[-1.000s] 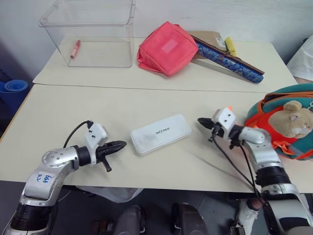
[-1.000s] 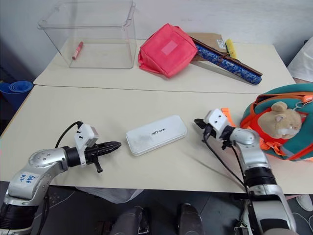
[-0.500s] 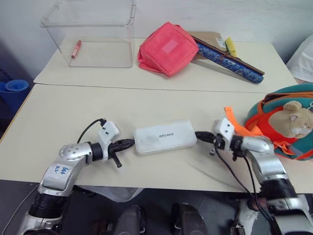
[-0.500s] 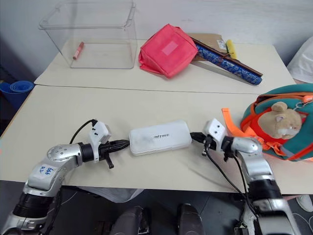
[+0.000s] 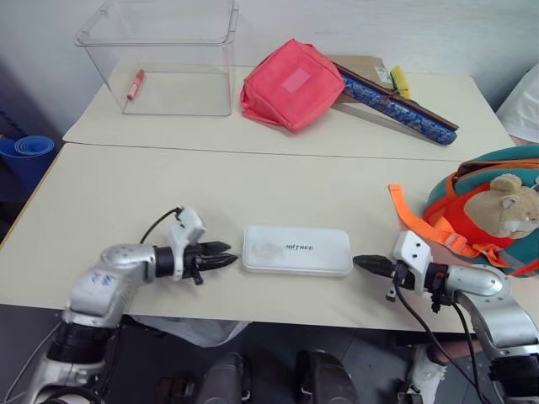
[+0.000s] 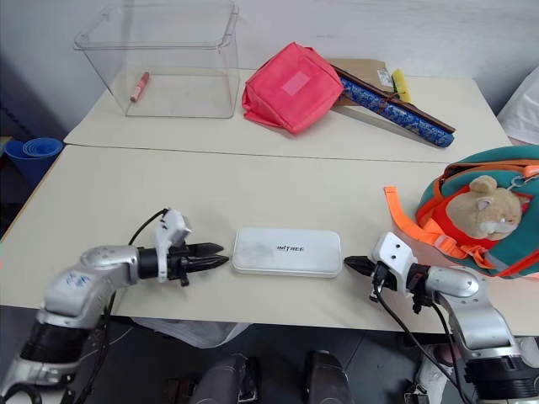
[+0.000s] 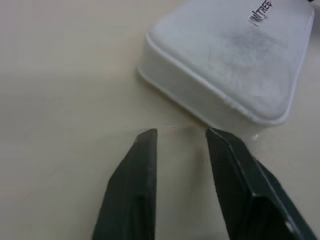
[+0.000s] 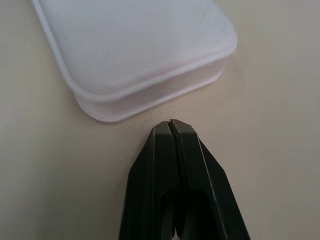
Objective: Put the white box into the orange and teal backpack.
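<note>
One white box (image 5: 297,250) lies flat on the near table (image 5: 101,194) between two hands: left hand (image 5: 226,256) parted, empty; right hand (image 5: 364,263) closed, empty. One orange and teal backpack (image 5: 488,210) far right; red pouch (image 5: 290,84), clear bin (image 5: 160,55) beyond.

Orange and teal backpack (image 5: 497,181): at desk's right edge, cut by frame edge; opening not visible. White box (image 6: 287,252): dark lettering reads UNITREE. Clear bin (image 5: 160,52): top cropped.

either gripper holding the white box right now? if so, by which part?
Nothing held. Left gripper open just short of the white box; right gripper shut, just off its other end.
</note>
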Action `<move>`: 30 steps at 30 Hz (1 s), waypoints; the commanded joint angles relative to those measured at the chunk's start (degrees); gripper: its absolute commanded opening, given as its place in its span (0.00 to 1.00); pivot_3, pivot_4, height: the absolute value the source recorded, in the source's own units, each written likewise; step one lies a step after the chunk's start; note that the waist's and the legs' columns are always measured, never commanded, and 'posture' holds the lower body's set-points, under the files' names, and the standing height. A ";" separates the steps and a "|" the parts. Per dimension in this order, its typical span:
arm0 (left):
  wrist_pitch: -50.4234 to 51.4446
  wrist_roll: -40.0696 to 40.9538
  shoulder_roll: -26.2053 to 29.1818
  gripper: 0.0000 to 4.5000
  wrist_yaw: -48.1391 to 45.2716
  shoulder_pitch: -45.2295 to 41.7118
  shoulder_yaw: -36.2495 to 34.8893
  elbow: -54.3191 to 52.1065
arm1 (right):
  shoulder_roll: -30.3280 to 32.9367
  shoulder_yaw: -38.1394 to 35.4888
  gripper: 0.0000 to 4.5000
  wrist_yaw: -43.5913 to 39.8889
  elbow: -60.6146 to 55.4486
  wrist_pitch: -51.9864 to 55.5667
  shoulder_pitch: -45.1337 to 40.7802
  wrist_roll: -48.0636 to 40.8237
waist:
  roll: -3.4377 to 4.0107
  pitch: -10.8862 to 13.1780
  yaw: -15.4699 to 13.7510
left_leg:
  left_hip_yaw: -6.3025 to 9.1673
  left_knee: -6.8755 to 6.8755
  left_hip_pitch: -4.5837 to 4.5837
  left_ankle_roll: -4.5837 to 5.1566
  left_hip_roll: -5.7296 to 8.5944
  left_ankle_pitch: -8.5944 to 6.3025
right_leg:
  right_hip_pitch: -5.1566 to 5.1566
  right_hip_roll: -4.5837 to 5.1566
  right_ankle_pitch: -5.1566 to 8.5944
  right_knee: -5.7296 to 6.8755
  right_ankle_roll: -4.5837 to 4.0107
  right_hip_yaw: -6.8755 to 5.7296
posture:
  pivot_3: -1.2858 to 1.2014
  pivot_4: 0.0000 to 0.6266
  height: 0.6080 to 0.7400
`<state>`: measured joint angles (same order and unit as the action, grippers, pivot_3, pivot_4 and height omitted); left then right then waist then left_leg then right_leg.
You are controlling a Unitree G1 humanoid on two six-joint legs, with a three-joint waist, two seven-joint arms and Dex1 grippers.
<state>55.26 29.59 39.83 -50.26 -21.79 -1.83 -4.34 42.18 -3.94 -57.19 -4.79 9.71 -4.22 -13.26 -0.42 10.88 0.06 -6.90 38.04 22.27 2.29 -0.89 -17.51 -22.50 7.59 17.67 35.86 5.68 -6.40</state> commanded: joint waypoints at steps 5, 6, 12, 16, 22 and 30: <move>33.01 7.32 -3.81 0.96 2.72 -18.14 -5.88 23.15 | 1.74 -1.67 0.00 0.11 -1.13 -2.80 -0.81 0.16 | -0.01 0.00 -0.25 | 0.01 0.04 0.00 0.06 0.08 0.03 | 0.05 -0.04 0.01 0.12 0.03 -0.03 | 0.52 0.24 1.00; 34.79 6.55 -4.96 0.99 4.03 -19.76 -6.00 25.40 | 1.56 -1.30 0.00 0.13 -1.05 -2.88 -1.22 0.22 | -0.02 0.00 -0.24 | 0.01 0.05 0.01 0.07 0.09 0.04 | 0.06 -0.05 0.01 0.14 0.03 -0.03 | 0.52 0.24 1.00; 37.24 10.47 -7.93 0.99 5.18 -23.24 -0.06 27.84 | -0.12 2.49 0.00 0.52 -0.14 -3.36 -5.00 1.71 | -0.04 -0.02 -0.12 | -0.01 0.10 -0.05 0.08 0.12 0.07 | 0.11 -0.07 -0.01 0.16 0.07 0.04 | 0.52 0.24 1.00; 37.24 13.42 -9.44 0.99 7.68 -23.94 1.40 29.32 | -1.34 4.38 0.00 1.07 -0.12 -2.39 -7.07 2.19 | -0.04 -0.02 -0.20 | 0.00 0.13 -0.04 0.04 0.12 0.09 | 0.10 -0.05 -0.01 0.14 0.07 0.06 | 0.52 0.24 1.00; 37.24 18.42 -13.80 0.99 14.18 -23.67 -0.28 30.89 | -2.61 5.96 0.00 1.67 -0.82 -1.66 -7.69 2.20 | -0.06 -0.03 -0.54 | 0.02 0.17 -0.07 0.04 0.14 0.09 | 0.14 -0.02 -0.01 0.13 0.07 0.07 | 0.52 0.24 1.00; 37.24 28.25 -15.83 0.80 21.33 -23.50 -0.51 31.53 | -3.04 5.64 0.00 2.11 -1.00 -1.64 -7.27 1.89 | -0.06 -0.03 -1.24 | 0.02 0.22 -0.05 0.05 0.17 0.09 | 0.12 0.01 -0.02 0.12 0.07 0.10 | 0.52 0.24 1.00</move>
<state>91.74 54.84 24.61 -30.03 -46.05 -3.18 27.52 39.39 2.26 -54.99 -4.16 8.80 -11.75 -10.35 -0.47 10.85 -1.18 -6.88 38.24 22.23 2.33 -0.73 -17.42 -22.40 7.58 17.66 35.99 5.75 -6.30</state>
